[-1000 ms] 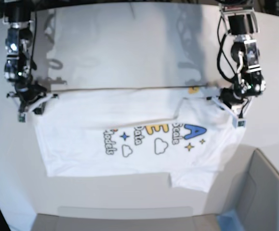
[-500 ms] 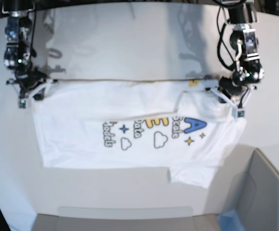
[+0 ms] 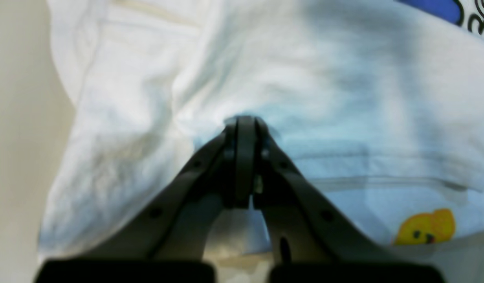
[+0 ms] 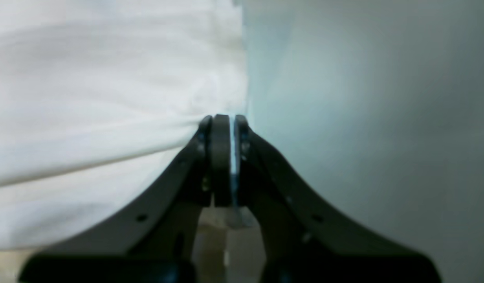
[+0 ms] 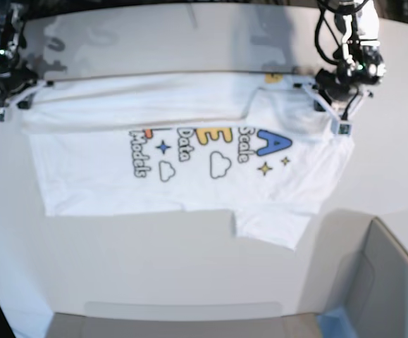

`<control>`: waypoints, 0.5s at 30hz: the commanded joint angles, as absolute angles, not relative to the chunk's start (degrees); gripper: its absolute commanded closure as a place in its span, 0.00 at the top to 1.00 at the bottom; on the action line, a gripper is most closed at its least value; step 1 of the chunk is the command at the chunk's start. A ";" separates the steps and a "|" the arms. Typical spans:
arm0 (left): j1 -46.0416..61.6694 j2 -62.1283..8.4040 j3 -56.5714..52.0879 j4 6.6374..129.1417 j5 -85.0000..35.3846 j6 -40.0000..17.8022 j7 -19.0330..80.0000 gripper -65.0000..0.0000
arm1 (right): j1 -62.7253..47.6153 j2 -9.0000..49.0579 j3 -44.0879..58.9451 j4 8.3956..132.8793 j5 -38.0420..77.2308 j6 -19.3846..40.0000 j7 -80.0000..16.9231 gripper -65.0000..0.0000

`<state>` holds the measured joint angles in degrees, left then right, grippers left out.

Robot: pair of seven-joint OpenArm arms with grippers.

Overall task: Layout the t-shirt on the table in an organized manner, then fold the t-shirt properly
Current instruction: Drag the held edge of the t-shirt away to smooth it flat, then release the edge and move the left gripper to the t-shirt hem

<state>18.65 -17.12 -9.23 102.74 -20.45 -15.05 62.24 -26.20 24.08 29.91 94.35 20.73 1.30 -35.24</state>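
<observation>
White cotton, the t-shirt [image 5: 182,162] hangs stretched between our two arms over the bench [image 5: 189,35], its far edge pulled into a straight line. Our left gripper [image 3: 245,125] has its jaws closed on a pinch of cloth near the sleeve seam; our right gripper [image 4: 222,124] has its jaws clamped on the opposite corner. We judge the layout done and the folding begun: the printed front faces up, and one side [image 5: 270,225] is already folded over part of the print. The other folds remain.
</observation>
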 commanded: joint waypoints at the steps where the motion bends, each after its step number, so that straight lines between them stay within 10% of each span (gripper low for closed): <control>1: 20.88 -17.54 -9.19 104.22 -19.21 -14.90 64.75 0.00 | -26.59 25.89 31.52 94.99 19.38 0.04 -34.42 0.00; 15: 23.08 -17.54 -9.71 115.56 -19.21 -14.90 65.36 0.00 | -24.57 23.60 36.70 104.22 19.38 0.04 -34.33 0.00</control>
<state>23.38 -16.99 -9.32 114.48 -19.27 -14.87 66.04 -24.60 22.68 35.59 103.24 19.73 0.64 -35.66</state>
